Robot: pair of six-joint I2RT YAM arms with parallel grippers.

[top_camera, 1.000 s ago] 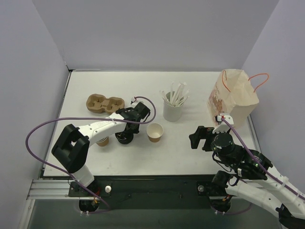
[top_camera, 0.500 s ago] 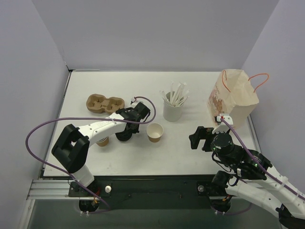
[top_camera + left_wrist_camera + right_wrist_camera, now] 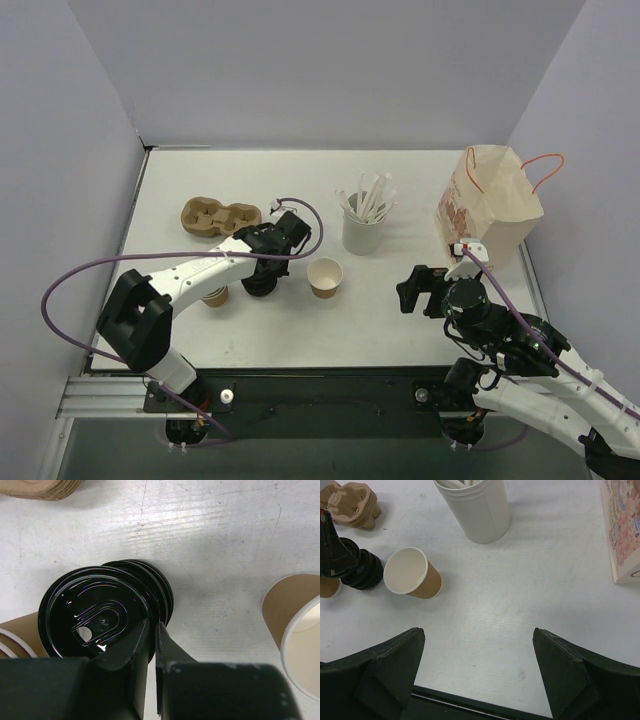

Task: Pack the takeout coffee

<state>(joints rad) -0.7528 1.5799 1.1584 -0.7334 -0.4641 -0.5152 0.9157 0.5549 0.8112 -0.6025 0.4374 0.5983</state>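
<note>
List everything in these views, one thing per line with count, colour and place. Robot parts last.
table: one, white, beneath everything
cup carriers: a stack, brown, far left
black lids: a stack, left of centre
top lid: one, black, raised off the stack
nested cups: count unclear, brown, left of the lids
lidless cup: one, brown, centre
tub: one, white, holding white sticks
paper bag: one, tan, orange handles, far right
left gripper: pinching the top lid's rim
right gripper: open, near right, holding nothing

Table (image 3: 400, 315), cup carrier (image 3: 220, 216), lids (image 3: 364, 572), cup (image 3: 325, 277), holder (image 3: 363, 234), bag (image 3: 497, 205)
</note>
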